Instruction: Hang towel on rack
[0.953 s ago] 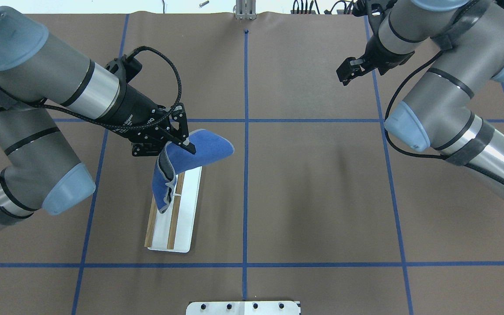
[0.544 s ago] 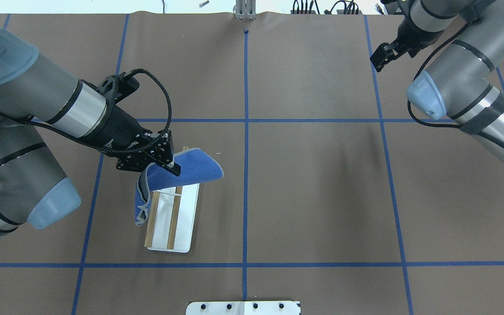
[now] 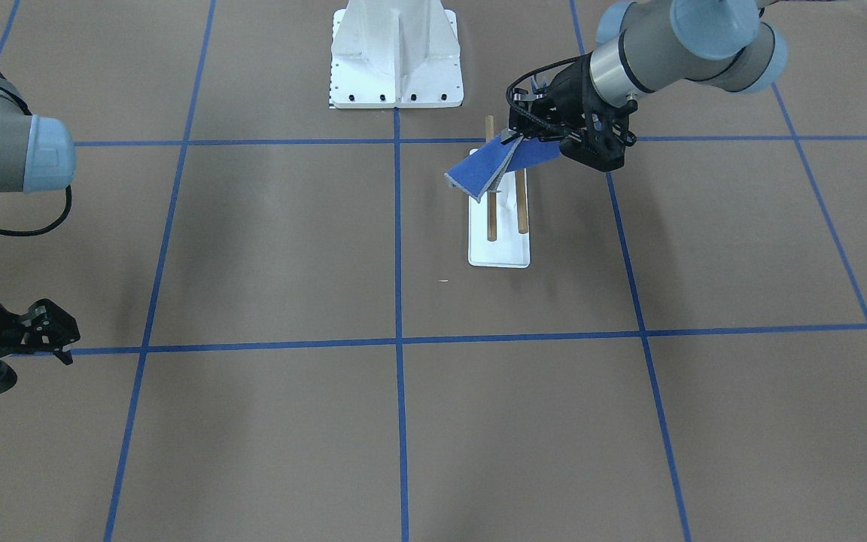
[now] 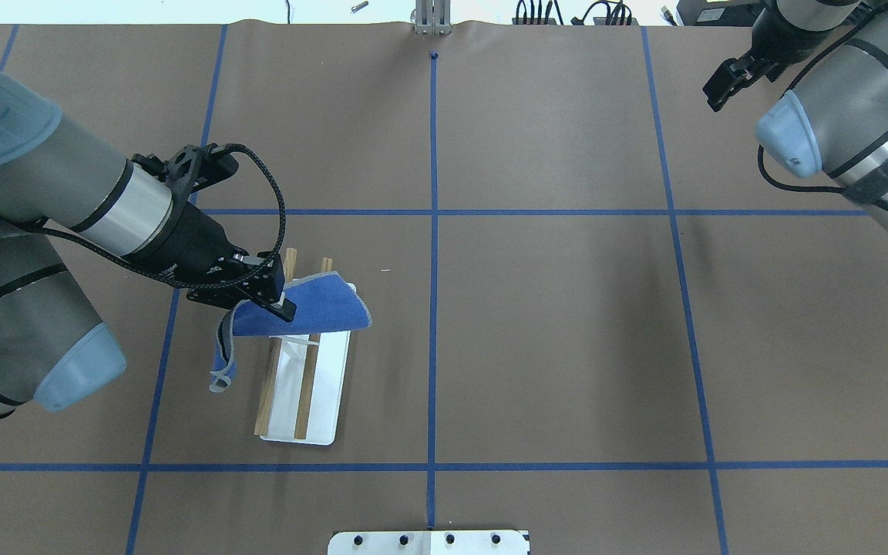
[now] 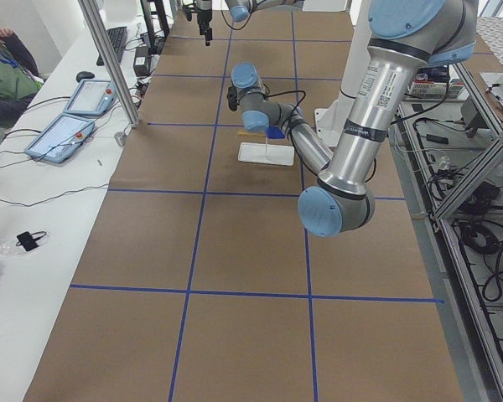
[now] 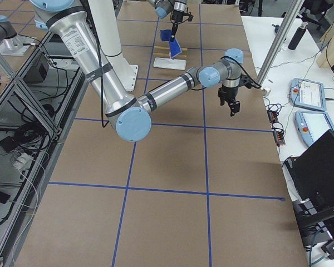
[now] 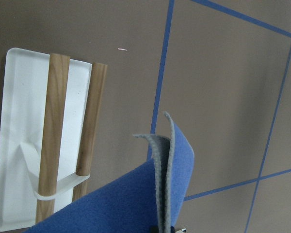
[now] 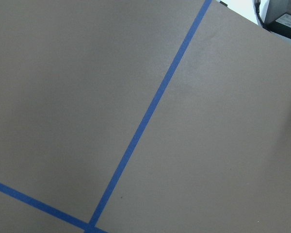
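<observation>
left gripper (image 4: 284, 304) pinching folded towel (image 4: 321, 308) over far end of rack (image 4: 324, 385) — one tail hanging left, right gripper (image 4: 719, 89) far right, fingers spread

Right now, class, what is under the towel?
Under the towel, held by the left gripper, is the rack: both dowels pass beneath it. Their covered stretch is hidden. Whether it touches them is unclear.

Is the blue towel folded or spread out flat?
Folded: the towel shows two layers lying together along one edge, pinched in the left gripper.
</observation>
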